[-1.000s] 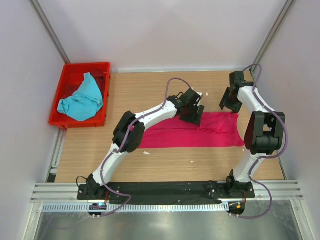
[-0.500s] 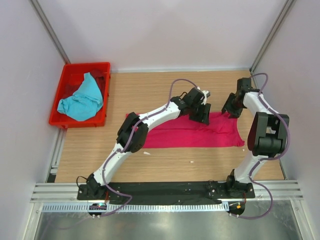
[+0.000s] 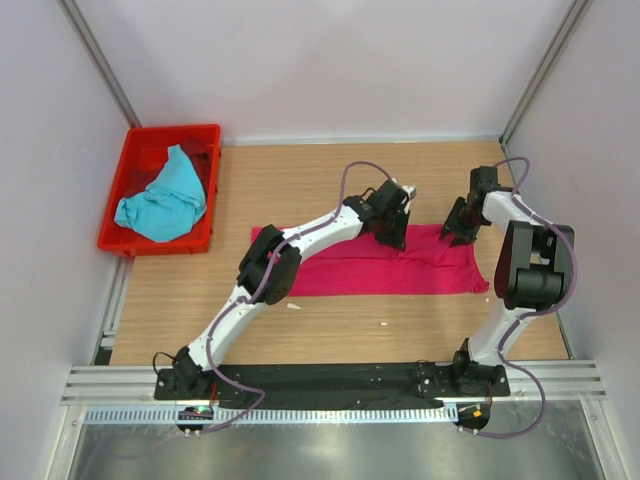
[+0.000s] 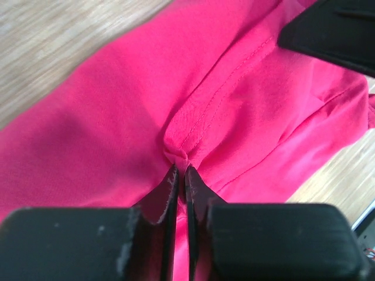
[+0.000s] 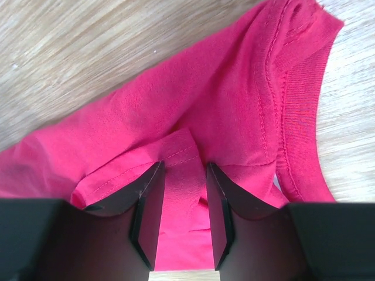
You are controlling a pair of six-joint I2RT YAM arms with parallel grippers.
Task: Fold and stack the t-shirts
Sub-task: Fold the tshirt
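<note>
**Arms dropped onto the far hem: fold grasp half made**

Both arms have swung in and come down over the last second. They now sit on the far edge of the plain magenta-pink cloth t-shirt (image 3: 380,272), which lies as a long flat band across the middle of the wooden table (image 3: 300,180).

- Left gripper (image 4: 180,170): jaws have snapped almost together, with a small pucker of pink fabric beside a stitched seam pinched at the tips.
- Right gripper (image 5: 184,175): jaws partway apart, straddling a folded flap near the ribbed collar. Cloth lies between the pads but is not clamped.
- Turquoise-blue cloth t-shirt (image 3: 160,200): crumpled in the red plastic crate (image 3: 170,130) at far left, well apart from both arms.

Step in hand, as I read it, is taking hold of the far edge to fold the pink shirt toward the near side. The next move calls for the right jaws to close on the flap. Both arms should then lift evenly so the band doesn't skew. The left's bite looks thin and may slip.
</note>
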